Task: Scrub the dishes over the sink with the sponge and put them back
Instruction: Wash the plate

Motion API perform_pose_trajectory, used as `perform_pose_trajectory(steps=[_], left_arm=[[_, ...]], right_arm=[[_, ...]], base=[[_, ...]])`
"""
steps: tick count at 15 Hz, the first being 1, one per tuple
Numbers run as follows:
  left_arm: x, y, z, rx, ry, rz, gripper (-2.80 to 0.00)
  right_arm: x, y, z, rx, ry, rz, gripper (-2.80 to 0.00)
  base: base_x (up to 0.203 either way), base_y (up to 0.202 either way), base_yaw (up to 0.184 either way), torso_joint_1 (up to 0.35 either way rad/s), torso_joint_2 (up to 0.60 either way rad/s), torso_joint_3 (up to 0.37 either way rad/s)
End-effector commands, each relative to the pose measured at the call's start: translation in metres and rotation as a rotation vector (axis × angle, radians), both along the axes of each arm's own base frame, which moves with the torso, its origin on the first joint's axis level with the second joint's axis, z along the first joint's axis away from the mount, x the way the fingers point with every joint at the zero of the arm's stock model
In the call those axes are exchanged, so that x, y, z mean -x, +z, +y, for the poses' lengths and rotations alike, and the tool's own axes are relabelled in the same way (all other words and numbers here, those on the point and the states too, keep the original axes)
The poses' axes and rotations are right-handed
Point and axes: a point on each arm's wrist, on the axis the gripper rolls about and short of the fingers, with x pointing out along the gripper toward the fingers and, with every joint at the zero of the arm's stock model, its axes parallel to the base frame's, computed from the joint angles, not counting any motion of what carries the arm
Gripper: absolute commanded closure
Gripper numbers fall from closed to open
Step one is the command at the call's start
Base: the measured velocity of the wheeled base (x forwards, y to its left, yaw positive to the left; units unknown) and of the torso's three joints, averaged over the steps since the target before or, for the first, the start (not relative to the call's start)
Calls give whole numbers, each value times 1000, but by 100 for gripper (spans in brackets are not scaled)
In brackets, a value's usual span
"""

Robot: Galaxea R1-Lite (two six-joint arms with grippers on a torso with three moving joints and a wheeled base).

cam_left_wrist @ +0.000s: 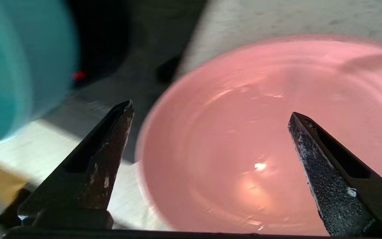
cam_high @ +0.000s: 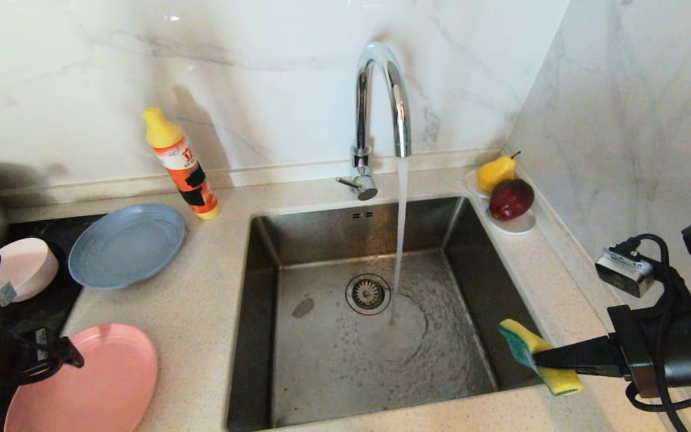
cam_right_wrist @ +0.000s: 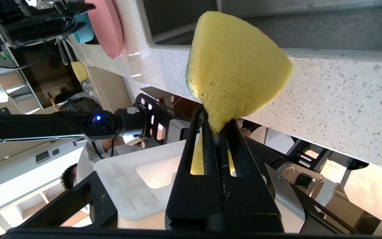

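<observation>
Near left: large salmon-pink plate [cam_high: 90,384], smooth and round with a shallow raised rim, flat on the speckled pale stone countertop [cam_high: 201,324] at its near edge. Left gripper [cam_left_wrist: 211,114] poised over this plate, tapered black fingers [cam_left_wrist: 106,159] spread wide, nothing between them. Teal bowl [cam_left_wrist: 18,66] just beside the plate on its left, seen only as a blurred curved wall in the left wrist view.

Near right: right gripper [cam_high: 537,359] at the near right corner of the sink, fingers pinched tight on the sponge [cam_high: 534,354]. Sponge soft and porous, yellow body with a green scouring layer, squeezed to a wedge at the pinch and fanning out beyond it, held above the sink's rim.

Centre: sink [cam_high: 261,336], square basin of brushed stainless steel, floor wet and rippled, round strainer [cam_high: 367,293] in the middle. Stream of water [cam_high: 400,228] falling just right of the strainer.

Middle left: pale pink bowl [cam_high: 24,268], smooth and rounded, on a dark surface left of the counter. Grey-blue plate [cam_high: 126,245] just right of it, round, matte, shallow rim.

Far: yellow-capped orange bottle [cam_high: 181,163] upright against the marbled wall, just beyond the grey-blue plate. Chrome gooseneck faucet [cam_high: 381,114] behind the basin, polished. Far right corner: small white dish [cam_high: 516,225] bearing a yellow pear [cam_high: 496,171] and a dark red fruit [cam_high: 511,198], touching one another.
</observation>
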Motion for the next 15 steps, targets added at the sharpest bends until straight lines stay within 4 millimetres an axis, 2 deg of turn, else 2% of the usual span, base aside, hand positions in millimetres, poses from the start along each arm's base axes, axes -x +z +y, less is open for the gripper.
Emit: perform_pose_trajectory(steps=[1,7,11,15], left_arm=[[2,-11,-1,27,-5,-6,-280],[2,-19,-3,151,15,-57,-280],[-2,-20,-2,156,24,-186,-280],[-1,-22,-4,188,32,-182,-280]], right_arm=[[0,-1,0,-3,3,7,0],[2,-1,0,-3,2,7,0],[3,-1,0,-4,2,7,0],[2,-2,0,-14,13,16,0]], base=[[0,0,0,0,0,0],[0,0,0,0,0,0],[0,0,0,0,0,0],[0,0,0,0,0,0]])
